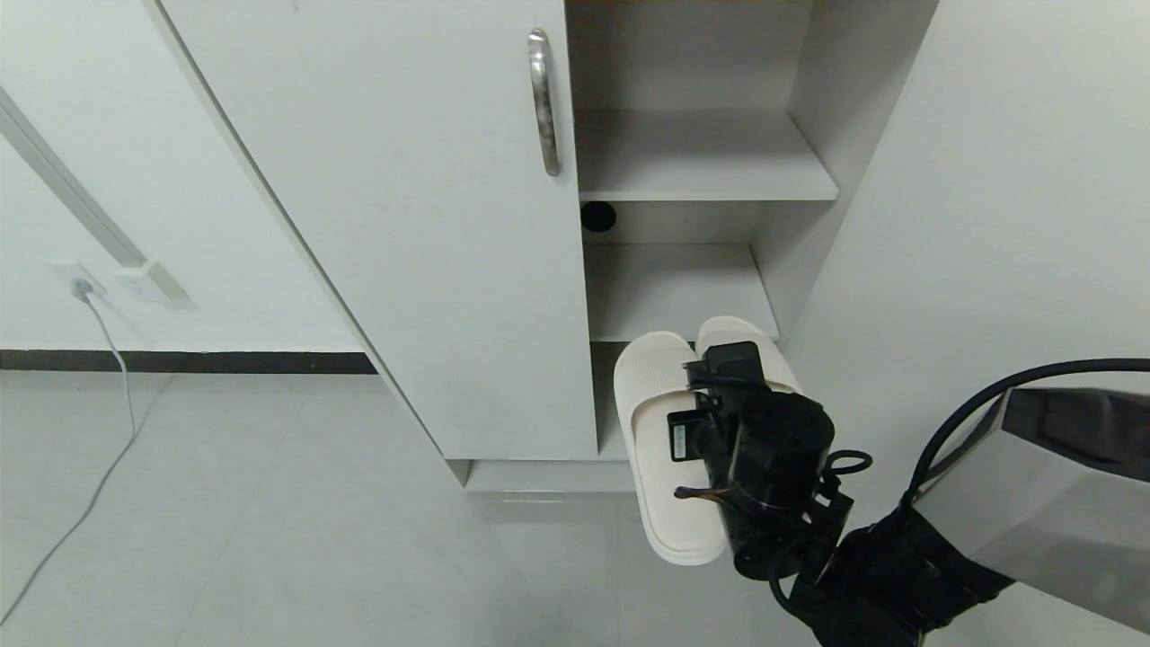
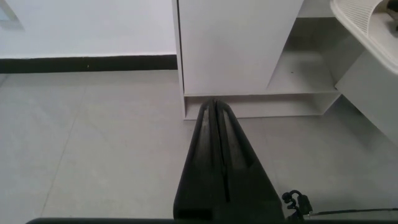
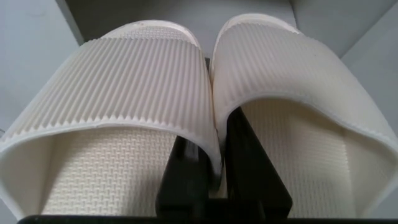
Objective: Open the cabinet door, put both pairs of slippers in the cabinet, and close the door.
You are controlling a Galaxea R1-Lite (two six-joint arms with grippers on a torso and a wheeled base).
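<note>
A pair of white ribbed slippers (image 1: 656, 422) hangs side by side in front of the cabinet's low opening, toes toward the shelves. My right gripper (image 1: 723, 373) is shut on the slippers' inner strap edges (image 3: 208, 106), its black fingers (image 3: 186, 180) pinching both together. The cabinet's right door (image 1: 988, 225) stands open; its left door (image 1: 404, 225) with a metal handle (image 1: 543, 101) is closed. My left gripper (image 2: 215, 106) is shut with nothing in it, low over the floor and pointing at the cabinet base (image 2: 261, 106). A slipper's edge (image 2: 367, 18) appears in the left wrist view.
Two bare shelves (image 1: 701, 166) (image 1: 674, 288) lie behind the open side, with a dark round hole (image 1: 597, 216) in the back wall. A wall socket with a grey cable (image 1: 81, 289) is at the far left. Pale tiled floor (image 1: 269, 539) spreads before the cabinet.
</note>
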